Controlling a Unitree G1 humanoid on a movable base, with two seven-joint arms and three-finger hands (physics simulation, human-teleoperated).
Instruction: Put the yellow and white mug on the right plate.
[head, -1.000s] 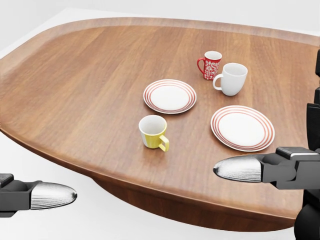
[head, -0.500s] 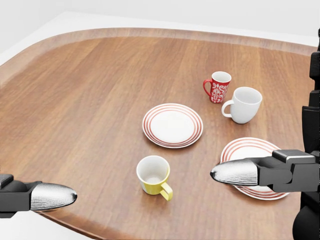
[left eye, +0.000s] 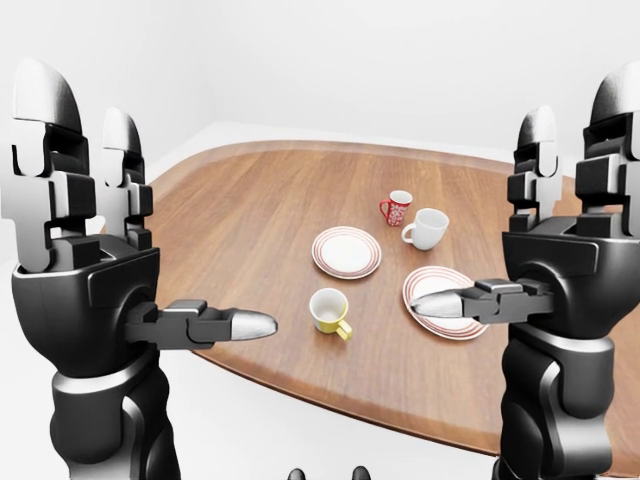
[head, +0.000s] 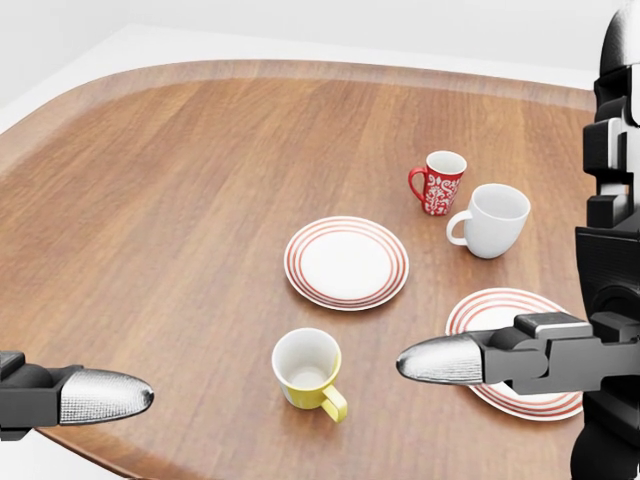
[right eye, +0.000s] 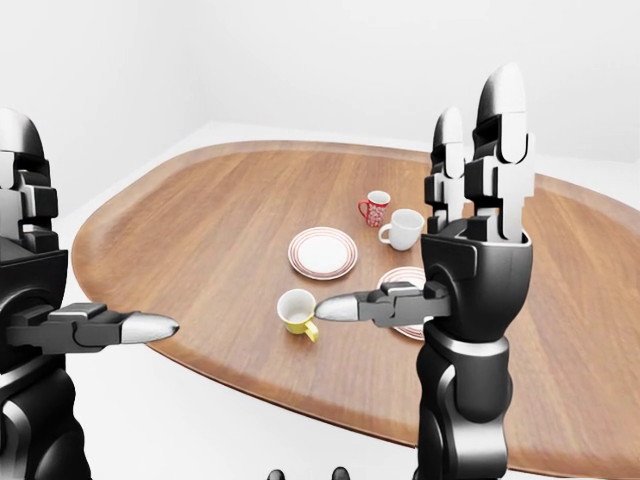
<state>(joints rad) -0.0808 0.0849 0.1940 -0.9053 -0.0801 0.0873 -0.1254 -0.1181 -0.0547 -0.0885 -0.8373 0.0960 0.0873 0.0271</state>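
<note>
The yellow mug with a white inside (head: 308, 370) stands upright on the wooden table (head: 160, 200), handle toward the bottom right of the head view. The right red-ringed plate (head: 505, 310) lies to its right, partly covered by my right thumb (head: 440, 360). My left hand (left eye: 170, 210) is open, fingers upright, held at the left off the table's near edge. My right hand (left eye: 500, 205) is open too, raised above the right plate. Both hands hold nothing and stand apart from the mug.
A second red-ringed plate (head: 346, 262) lies above the yellow mug in the head view. A red patterned mug (head: 440, 182) and a plain white mug (head: 493, 220) stand above the right plate. The table's rounded edge runs along the bottom left.
The whole picture has shifted: the camera moved closer to the table, so mugs and plates sit lower and larger. My right thumb has edged left; the left hand holds its place in view.
</note>
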